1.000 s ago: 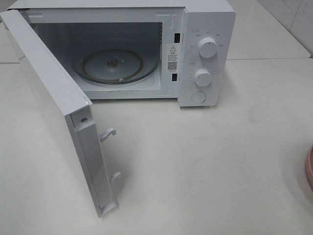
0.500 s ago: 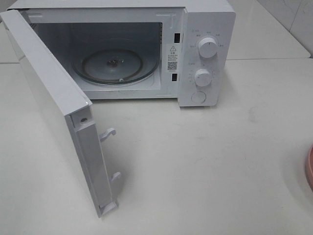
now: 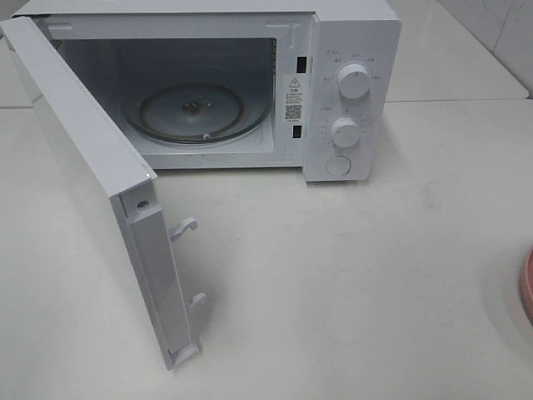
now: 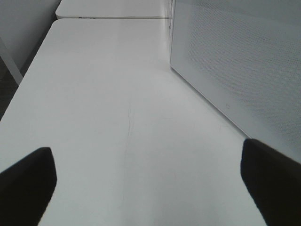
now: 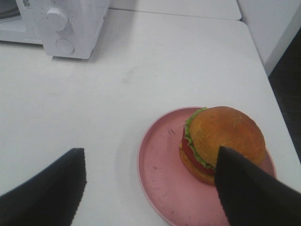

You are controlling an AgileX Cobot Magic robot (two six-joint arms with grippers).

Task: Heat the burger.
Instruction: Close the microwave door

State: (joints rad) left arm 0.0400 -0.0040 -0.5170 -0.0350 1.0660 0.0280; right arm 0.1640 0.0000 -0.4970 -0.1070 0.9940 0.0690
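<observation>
The right gripper (image 5: pixel 150 188) hung open and empty, one dark finger (image 5: pixel 249 193) just over the small golden-bun burger (image 5: pixel 221 141) on the flat pink round plate (image 5: pixel 164 183); the white microwave (image 5: pixel 70 23) stood beyond. The left gripper (image 4: pixel 150 183) gaped wide above the bare white table (image 4: pixel 108 108), beside the microwave's perforated door (image 4: pixel 240 66).

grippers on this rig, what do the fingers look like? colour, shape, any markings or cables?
Only fingertips show. Left gripper: two plain black fingers with rounded ends. Right gripper: black fingers tapering to points, inner edges finely serrated. No markings or cables visible.
</observation>
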